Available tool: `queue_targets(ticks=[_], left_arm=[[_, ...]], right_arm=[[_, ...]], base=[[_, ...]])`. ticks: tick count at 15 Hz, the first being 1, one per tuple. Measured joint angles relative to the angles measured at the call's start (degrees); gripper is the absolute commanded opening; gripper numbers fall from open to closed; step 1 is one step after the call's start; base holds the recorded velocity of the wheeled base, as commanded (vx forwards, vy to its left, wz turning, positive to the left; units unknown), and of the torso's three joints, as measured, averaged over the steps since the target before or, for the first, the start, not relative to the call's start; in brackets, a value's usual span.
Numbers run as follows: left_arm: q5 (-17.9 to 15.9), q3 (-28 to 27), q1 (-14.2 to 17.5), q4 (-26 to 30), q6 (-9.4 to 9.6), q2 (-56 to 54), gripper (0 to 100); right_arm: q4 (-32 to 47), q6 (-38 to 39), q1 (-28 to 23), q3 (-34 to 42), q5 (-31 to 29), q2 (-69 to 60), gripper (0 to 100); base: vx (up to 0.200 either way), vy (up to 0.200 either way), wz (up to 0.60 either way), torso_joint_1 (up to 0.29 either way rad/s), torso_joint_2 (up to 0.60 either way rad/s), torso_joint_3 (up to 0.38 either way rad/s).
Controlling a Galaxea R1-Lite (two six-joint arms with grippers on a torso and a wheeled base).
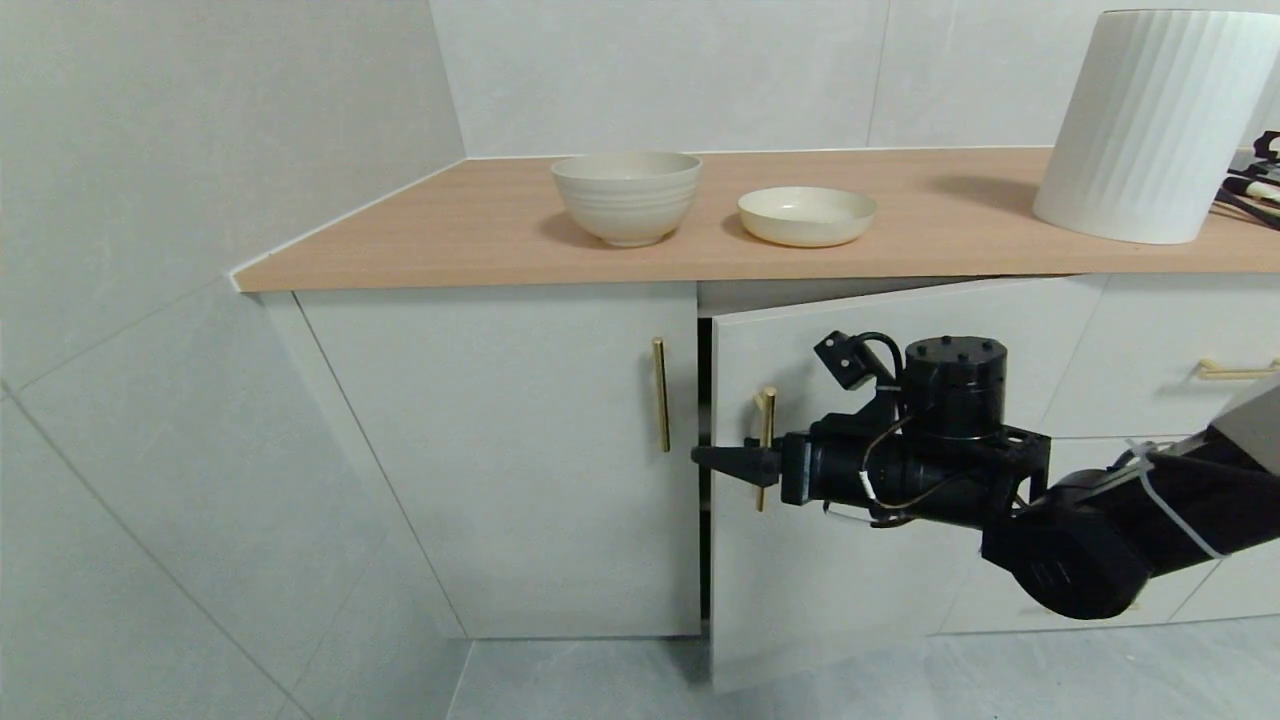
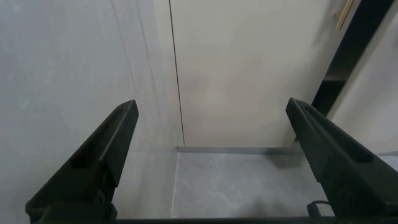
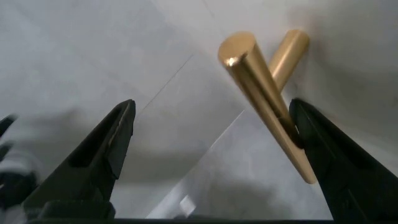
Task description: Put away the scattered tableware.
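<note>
A deep cream bowl (image 1: 627,195) and a shallow cream dish (image 1: 806,214) stand side by side on the wooden countertop (image 1: 480,235). Below them the right cabinet door (image 1: 830,570) hangs ajar, showing a dark gap. My right gripper (image 1: 715,462) is level with that door's gold bar handle (image 1: 766,445). In the right wrist view the right gripper (image 3: 211,109) is open, and the handle (image 3: 267,109) lies between its fingers, close to one of them. My left gripper (image 2: 211,109) is open and holds nothing, facing the closed left door (image 2: 249,74).
A tall white ribbed container (image 1: 1160,125) stands at the counter's right, with dark utensils (image 1: 1255,190) beside it. The left door carries its own gold handle (image 1: 660,394). A drawer handle (image 1: 1235,370) shows at far right. Tiled wall closes off the left; grey floor (image 2: 236,180) lies below.
</note>
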Motion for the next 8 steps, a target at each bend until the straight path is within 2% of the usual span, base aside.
queue_targets(ticks=[8], left_arm=[[0.0,0.0,0.0,0.0,0.0,0.0,100]], right_arm=[[-0.1,-0.1,0.0,10.5,5.8,-10.5,100]], base=[[0.0,0.0,0.0,0.0,0.0,0.0]])
